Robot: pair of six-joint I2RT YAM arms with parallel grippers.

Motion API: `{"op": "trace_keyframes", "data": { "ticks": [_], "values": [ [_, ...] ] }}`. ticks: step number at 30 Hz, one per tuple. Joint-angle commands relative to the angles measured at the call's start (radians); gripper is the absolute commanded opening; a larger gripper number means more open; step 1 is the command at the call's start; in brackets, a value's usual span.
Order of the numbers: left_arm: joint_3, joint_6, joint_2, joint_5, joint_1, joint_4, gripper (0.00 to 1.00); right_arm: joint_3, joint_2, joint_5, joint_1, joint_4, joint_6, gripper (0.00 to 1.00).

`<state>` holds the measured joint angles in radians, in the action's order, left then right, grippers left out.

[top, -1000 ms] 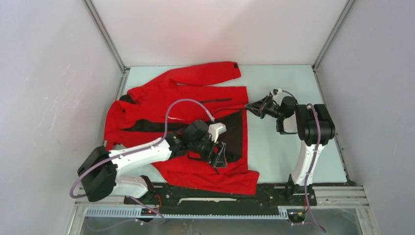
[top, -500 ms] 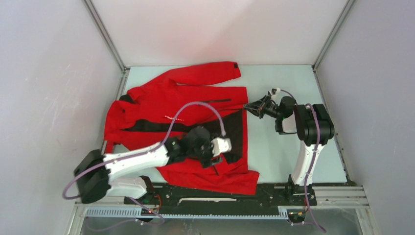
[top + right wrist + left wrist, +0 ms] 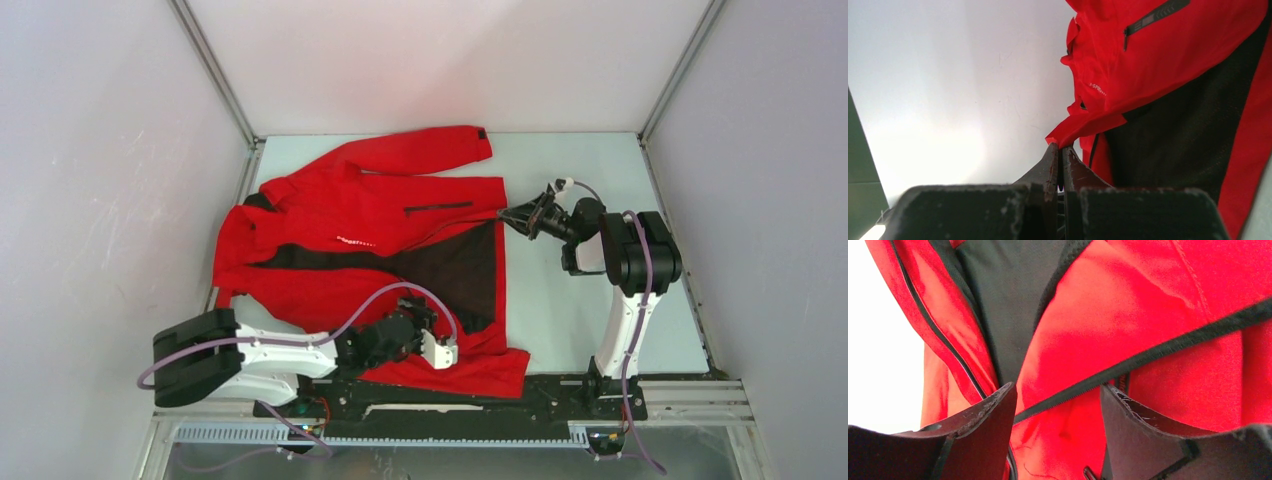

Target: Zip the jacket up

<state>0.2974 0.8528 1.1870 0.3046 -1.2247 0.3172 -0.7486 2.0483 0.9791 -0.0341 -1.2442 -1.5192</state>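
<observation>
The red jacket [image 3: 360, 215] lies flat on the table, collar to the left, hem to the right, its front open so the dark lining [image 3: 455, 265] shows. My right gripper [image 3: 508, 217] is shut on the hem corner of the upper front panel [image 3: 1064, 135] and holds it lifted. My left gripper [image 3: 425, 318] is open just above the lower front panel near the table's front edge. In the left wrist view the black front zipper tape [image 3: 1148, 354] runs diagonally between my open left gripper's [image 3: 1058, 400] fingers, over red fabric [image 3: 1128, 300].
The pale table surface [image 3: 590, 170] shows to the right of the jacket. A sleeve [image 3: 420, 150] stretches toward the back. Grey enclosure walls [image 3: 120, 180] stand left, right and behind. A black base rail [image 3: 450, 392] runs along the front edge.
My left gripper has turned and come down closer to the lower front panel. My right gripper has kept its hold and hardly moved.
</observation>
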Motion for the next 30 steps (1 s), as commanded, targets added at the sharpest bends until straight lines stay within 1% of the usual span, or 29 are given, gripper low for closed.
{"op": "trace_keyframes", "data": {
  "ticks": [1,5,6,9,12,17,23,25,27,28,30],
  "values": [
    [0.009,0.084,0.085,0.069,-0.030,0.206,0.66,0.002,0.014,0.021,0.003,-0.138,-0.064,0.00],
    [0.038,0.099,0.131,0.061,-0.068,0.246,0.63,0.011,0.010,0.019,0.007,-0.161,-0.076,0.00],
    [0.043,0.092,0.128,0.052,-0.080,0.252,0.62,0.011,0.010,0.020,0.007,-0.161,-0.076,0.00],
    [0.064,0.030,0.085,-0.012,-0.098,0.204,0.59,0.011,0.009,0.017,0.005,-0.161,-0.077,0.00],
    [0.081,-0.035,0.053,-0.075,-0.102,0.141,0.53,0.011,0.006,0.017,0.004,-0.158,-0.072,0.00],
    [0.072,-0.117,0.037,-0.136,-0.101,0.129,0.42,0.011,0.007,0.012,0.000,-0.152,-0.062,0.00],
    [0.078,-0.150,0.058,-0.139,-0.100,0.160,0.24,0.011,0.004,0.011,-0.003,-0.148,-0.056,0.00],
    [0.076,-0.165,0.074,-0.134,-0.089,0.189,0.23,0.011,0.005,0.010,-0.003,-0.147,-0.053,0.00],
    [0.070,-0.183,0.096,-0.107,-0.063,0.245,0.25,0.011,0.006,0.013,-0.004,-0.148,-0.054,0.00],
    [0.073,-0.191,0.107,-0.110,-0.042,0.264,0.27,0.011,0.007,0.013,-0.004,-0.149,-0.054,0.00],
    [0.089,-0.231,0.129,-0.082,0.000,0.318,0.38,0.011,0.007,0.012,-0.004,-0.150,-0.053,0.00]
  ]
}}
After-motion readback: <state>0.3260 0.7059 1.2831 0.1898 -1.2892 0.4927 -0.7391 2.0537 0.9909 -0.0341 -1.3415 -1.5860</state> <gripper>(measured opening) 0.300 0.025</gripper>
